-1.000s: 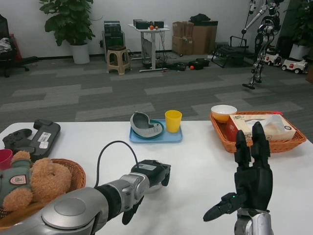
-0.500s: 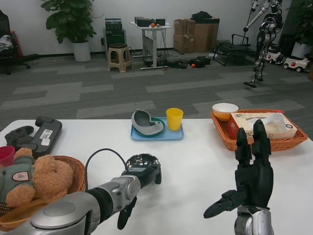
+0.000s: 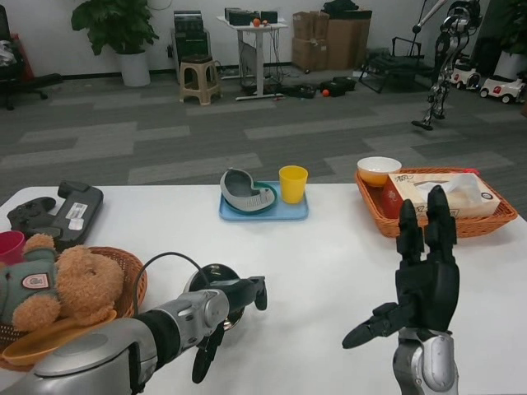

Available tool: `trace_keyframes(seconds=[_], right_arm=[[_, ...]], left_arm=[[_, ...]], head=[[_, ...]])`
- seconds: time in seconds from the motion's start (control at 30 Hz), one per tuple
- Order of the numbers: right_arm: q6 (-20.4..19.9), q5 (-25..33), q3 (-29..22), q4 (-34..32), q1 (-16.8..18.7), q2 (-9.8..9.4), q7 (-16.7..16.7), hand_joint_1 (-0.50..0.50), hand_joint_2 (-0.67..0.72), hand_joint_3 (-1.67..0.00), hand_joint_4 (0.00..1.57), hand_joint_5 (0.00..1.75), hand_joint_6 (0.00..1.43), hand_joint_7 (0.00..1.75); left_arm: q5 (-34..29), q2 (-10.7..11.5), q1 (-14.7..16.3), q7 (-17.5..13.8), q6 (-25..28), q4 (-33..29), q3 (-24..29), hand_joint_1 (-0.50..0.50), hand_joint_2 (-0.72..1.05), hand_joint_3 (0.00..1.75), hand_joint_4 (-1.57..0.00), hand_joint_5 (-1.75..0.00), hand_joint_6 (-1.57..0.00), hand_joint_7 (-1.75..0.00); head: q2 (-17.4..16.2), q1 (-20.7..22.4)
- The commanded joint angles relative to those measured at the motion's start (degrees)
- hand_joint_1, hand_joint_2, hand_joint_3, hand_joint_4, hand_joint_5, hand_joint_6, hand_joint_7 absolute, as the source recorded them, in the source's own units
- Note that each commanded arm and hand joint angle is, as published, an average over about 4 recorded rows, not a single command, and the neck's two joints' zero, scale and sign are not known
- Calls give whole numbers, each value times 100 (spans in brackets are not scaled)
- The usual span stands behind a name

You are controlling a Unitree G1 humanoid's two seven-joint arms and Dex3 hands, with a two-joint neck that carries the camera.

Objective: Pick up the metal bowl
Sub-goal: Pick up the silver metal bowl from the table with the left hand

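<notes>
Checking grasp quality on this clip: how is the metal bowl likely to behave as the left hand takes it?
The metal bowl looks rigid and thin-walled, so probably light. Its shiny, rounded surface may be slippery and could slide or rock on the smooth white table. The left hand covers much of it, so the actual hold cannot be judged.

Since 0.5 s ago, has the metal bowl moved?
Yes. The metal bowl, under the left hand, has shifted left: its gap to the bear's wicker basket has narrowed.
</notes>
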Motion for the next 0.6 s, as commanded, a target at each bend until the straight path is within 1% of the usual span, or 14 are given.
trace_keyframes(seconds=[0.03,0.13,0.27,0.4,0.6], right_arm=[[-55,25,0,-43,71,-40,-26,0,72,0,0,0,0,7],[-55,31,11,-40,71,-40,-33,0,72,0,0,0,0,9],[-55,31,16,-32,71,-40,-33,0,72,0,0,0,0,9],[-55,31,25,-34,74,-40,-30,0,72,0,0,0,0,7],[-55,31,22,-40,87,-40,-33,0,72,0,0,0,0,9]], left_arm=[[409,162,221,-115,51,-330,400,-50,-28,0,-60,-175,0,-154],[620,252,298,-176,121,-625,602,-50,-35,0,-66,-175,0,-154],[735,340,351,-238,209,-924,712,-50,-28,0,-69,-175,0,-154],[873,399,415,-238,215,-1080,892,-50,-28,0,-71,-175,0,-154],[906,452,489,-242,218,-1220,1065,-50,-28,0,-71,-175,0,-154]], head=[[-32,70],[-61,155],[-93,232],[-91,253],[-92,250]])
